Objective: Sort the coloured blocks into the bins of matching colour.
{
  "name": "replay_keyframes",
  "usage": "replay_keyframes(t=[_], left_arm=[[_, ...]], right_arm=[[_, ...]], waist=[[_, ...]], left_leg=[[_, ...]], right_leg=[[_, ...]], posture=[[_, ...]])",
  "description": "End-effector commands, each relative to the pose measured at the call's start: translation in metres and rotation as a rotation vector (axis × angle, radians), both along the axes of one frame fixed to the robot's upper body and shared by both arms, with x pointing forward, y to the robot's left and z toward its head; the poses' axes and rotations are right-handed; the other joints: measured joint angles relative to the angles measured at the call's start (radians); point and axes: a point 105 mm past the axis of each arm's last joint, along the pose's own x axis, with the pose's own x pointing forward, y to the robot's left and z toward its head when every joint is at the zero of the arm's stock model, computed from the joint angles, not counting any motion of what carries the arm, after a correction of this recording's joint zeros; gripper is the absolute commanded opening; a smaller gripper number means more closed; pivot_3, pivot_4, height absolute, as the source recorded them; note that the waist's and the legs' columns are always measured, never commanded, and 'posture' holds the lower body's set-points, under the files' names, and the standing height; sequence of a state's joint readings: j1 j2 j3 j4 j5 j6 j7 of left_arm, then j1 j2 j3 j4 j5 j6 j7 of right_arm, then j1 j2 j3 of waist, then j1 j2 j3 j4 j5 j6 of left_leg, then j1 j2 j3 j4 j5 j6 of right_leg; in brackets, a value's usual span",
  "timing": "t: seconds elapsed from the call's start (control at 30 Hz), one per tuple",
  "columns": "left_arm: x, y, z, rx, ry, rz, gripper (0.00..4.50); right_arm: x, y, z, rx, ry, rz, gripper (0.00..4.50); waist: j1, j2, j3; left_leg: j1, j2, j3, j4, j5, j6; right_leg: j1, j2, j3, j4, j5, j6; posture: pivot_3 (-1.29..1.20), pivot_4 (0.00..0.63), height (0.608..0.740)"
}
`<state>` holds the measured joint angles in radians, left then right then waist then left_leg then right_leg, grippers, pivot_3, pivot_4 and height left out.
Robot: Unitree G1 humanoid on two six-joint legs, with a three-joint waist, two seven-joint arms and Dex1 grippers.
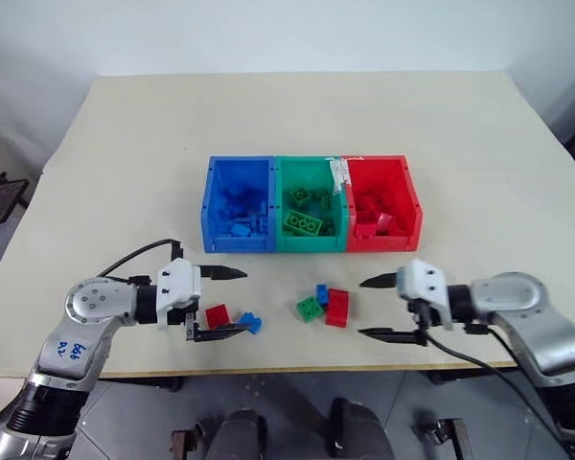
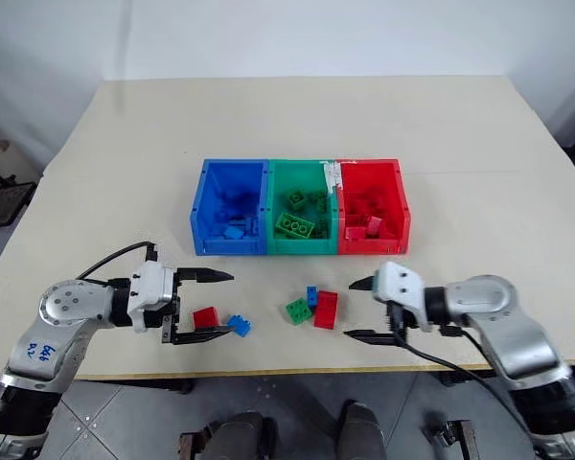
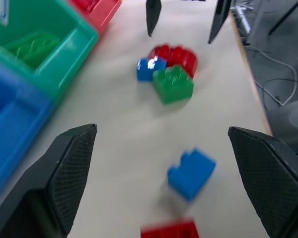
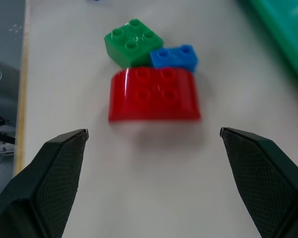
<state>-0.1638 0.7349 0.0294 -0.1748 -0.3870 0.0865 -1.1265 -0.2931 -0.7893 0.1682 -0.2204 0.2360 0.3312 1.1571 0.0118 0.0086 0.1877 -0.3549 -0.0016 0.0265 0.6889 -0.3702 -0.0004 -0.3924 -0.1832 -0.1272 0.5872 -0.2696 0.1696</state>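
Three joined bins stand mid-table: blue point(image 1: 234, 242), green point(image 1: 310, 242) and red point(image 1: 384, 240), each holding blocks of its own colour. In front of them lies a cluster of coloured blocks: a green one point(image 1: 310, 308), a small blue one point(image 1: 322, 293) and a red one point(image 1: 337, 308). Further left lie a red block point(image 1: 217, 315) and a blue block point(image 1: 251, 322). My left gripper point(image 1: 240, 302) is open, level, its fingers around that left pair. My right gripper point(image 1: 364, 308) is open just right of the cluster, pointing at the red block point(image 4: 154, 94).
White tape point(image 1: 339, 175) sits on the rim between the green and red bins. The table's front edge point(image 1: 297, 369) runs just in front of both grippers. A black cable point(image 1: 134, 254) loops over the left arm.
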Motion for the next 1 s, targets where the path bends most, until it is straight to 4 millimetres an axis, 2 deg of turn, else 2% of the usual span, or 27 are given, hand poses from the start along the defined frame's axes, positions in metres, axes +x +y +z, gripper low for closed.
replay_keyframes(t=[0.03,0.1,0.27,0.43,0.57,0.7,0.83,0.93,1.0], left_arm=[[-0.002,0.013,0.010,0.022,-0.060,0.048,4.50],[-0.004,0.015,0.010,0.028,-0.063,0.056,4.50],[-0.005,0.017,0.009,0.026,-0.068,0.079,4.50],[-0.006,0.016,0.011,0.009,-0.071,0.090,4.50],[-0.004,0.014,0.022,-0.077,-0.074,0.129,4.50],[-0.001,0.011,0.038,-0.199,-0.076,0.185,4.50],[0.003,0.013,0.046,-0.255,-0.085,0.254,4.50],[0.005,0.017,0.047,-0.268,-0.097,0.301,4.50],[0.008,0.022,0.048,-0.288,-0.105,0.346,4.50]], right_arm=[[0.011,0.014,-0.011,-0.041,-0.017,-0.003,4.45],[0.013,0.016,-0.016,-0.057,-0.012,0.005,4.45],[0.013,0.021,-0.013,-0.014,-0.002,0.015,3.33],[0.013,0.019,-0.009,0.003,-0.002,0.017,3.33],[0.008,0.010,0.012,0.083,-0.043,0.035,3.33],[0.012,-0.004,0.053,0.207,-0.082,-0.006,3.33],[0.034,-0.024,0.089,0.264,-0.165,-0.097,3.33],[0.054,-0.035,0.102,0.282,-0.219,-0.173,3.33],[0.091,-0.047,0.114,0.294,-0.318,-0.299,3.33]], waist=[[-0.003,0.000,0.000],[-0.003,0.000,0.000],[-0.006,-0.003,-0.001],[-0.012,-0.003,-0.001],[-0.009,-0.003,-0.001],[-0.010,-0.003,-0.001],[-0.013,-0.003,-0.001],[-0.013,-0.003,-0.001],[-0.014,-0.003,-0.001]], left_leg=[[0.000,0.000,0.000,0.001,0.000,0.000],[0.000,0.000,0.000,0.001,0.000,0.000],[0.000,0.000,0.000,0.001,0.000,0.000],[0.001,0.000,0.000,0.001,0.000,0.000],[0.000,0.000,0.000,0.001,0.000,0.000],[0.000,0.000,0.000,0.002,0.000,0.000],[0.000,0.001,0.000,0.002,0.000,0.000],[0.000,0.001,0.000,0.001,-0.001,0.000],[0.000,0.000,0.000,0.002,-0.001,0.000]], right_leg=[[0.000,0.000,0.000,0.000,0.000,0.000],[0.000,0.000,0.000,0.000,0.000,0.000],[0.000,0.000,0.000,0.001,0.000,0.000],[0.000,0.000,0.000,0.002,0.000,0.000],[0.000,0.000,0.000,0.002,0.000,0.000],[0.000,0.000,0.000,0.001,0.000,0.000],[0.000,0.000,0.000,0.002,0.000,0.000],[0.000,0.000,0.000,0.002,0.000,0.000],[0.000,0.000,0.000,0.002,0.000,0.000]], posture=[[0.00,0.150,0.740],[0.00,0.150,0.740],[0.00,0.150,0.740],[0.00,0.150,0.740],[0.00,0.150,0.740],[0.00,0.150,0.740],[0.00,0.150,0.740],[0.00,0.150,0.740],[0.00,0.150,0.740]])
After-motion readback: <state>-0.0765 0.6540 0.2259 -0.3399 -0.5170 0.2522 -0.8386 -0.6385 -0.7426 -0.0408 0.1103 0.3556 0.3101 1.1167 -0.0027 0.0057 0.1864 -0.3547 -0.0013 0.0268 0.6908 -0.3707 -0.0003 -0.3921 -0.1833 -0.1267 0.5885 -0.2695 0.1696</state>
